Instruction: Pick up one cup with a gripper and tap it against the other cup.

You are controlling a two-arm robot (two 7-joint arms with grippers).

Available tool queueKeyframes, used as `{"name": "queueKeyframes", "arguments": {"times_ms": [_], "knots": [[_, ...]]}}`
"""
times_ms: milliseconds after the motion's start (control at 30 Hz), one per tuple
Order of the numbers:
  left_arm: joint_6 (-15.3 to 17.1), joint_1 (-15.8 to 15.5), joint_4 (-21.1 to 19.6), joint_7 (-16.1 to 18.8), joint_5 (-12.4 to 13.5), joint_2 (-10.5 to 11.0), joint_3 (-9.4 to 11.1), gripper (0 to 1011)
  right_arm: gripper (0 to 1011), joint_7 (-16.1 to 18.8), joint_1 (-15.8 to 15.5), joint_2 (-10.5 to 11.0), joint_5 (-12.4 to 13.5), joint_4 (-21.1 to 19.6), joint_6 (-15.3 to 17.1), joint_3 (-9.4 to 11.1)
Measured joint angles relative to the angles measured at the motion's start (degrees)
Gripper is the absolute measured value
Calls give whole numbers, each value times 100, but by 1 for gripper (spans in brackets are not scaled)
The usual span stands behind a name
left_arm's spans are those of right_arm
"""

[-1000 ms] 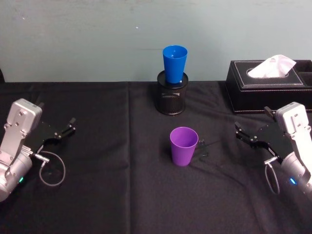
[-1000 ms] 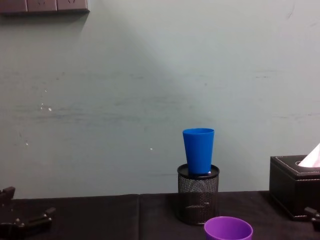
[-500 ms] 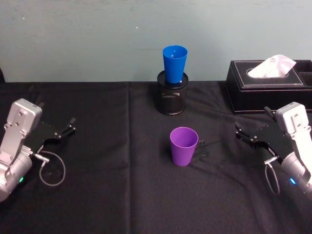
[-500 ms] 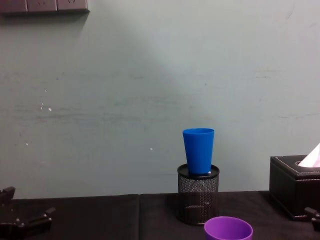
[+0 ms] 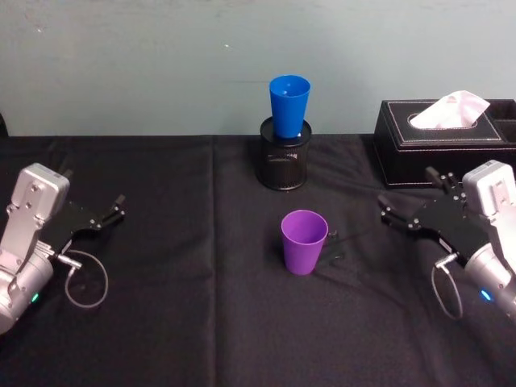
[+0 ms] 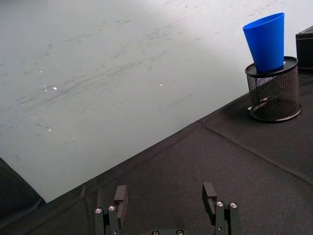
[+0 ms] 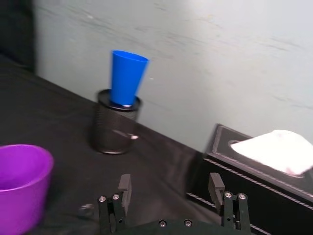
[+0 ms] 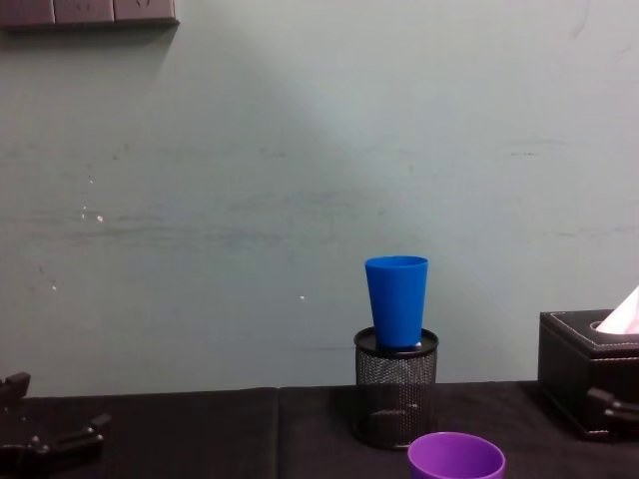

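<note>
The right gripper (image 5: 406, 192) has shifted left toward the purple cup (image 5: 304, 242), jaws apart, but is well to its right. The cup stands upright mid-table on the black cloth (image 5: 201, 314). Farther back, the blue cup (image 5: 289, 105) sits on top of the mesh holder (image 5: 282, 165). The left gripper (image 5: 119, 207) rests at the left, unmoved, jaws apart.

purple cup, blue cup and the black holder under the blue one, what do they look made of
The purple tapered cup looks like smooth plastic: even colour, thin rim, soft sheen. The bright blue tapered cup looks the same. The black cylindrical holder under it seems wire mesh, probably metal: a see-through grid below a solid rim.
</note>
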Motion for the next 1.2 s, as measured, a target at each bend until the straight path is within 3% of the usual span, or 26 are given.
{"name": "queueKeyframes", "arguments": {"times_ms": [100, 167, 267, 300, 433, 500, 533, 733, 1200], "knots": [[0, 0, 0, 0, 0, 0, 0, 1000, 1003, 276, -94, 63, 178, -106, 4, 35], [0, 0, 0, 0, 0, 0, 0, 1000, 1003, 681, -280, 177, 474, -271, 2, 99], [0, 0, 0, 0, 0, 0, 0, 1000, 1003, 1038, -428, 278, 703, -373, -30, 125], [0, 0, 0, 0, 0, 0, 0, 1000, 1003, 1304, -504, 343, 832, -418, -60, 124], [0, 0, 0, 0, 0, 0, 0, 1000, 1003, 1929, -596, 436, 1006, -423, -165, 39], [0, 0, 0, 0, 0, 0, 0, 1000, 1003, 2037, -596, 438, 1023, -407, -181, 13], [0, 0, 0, 0, 0, 0, 0, 1000, 1003, 2274, -580, 421, 1041, -343, -212, -53], [0, 0, 0, 0, 0, 0, 0, 1000, 1003, 2680, -380, 198, 1045, -31, -246, -176], [0, 0, 0, 0, 0, 0, 0, 1000, 1003, 3144, 328, -538, 869, 987, -334, -338]]}}
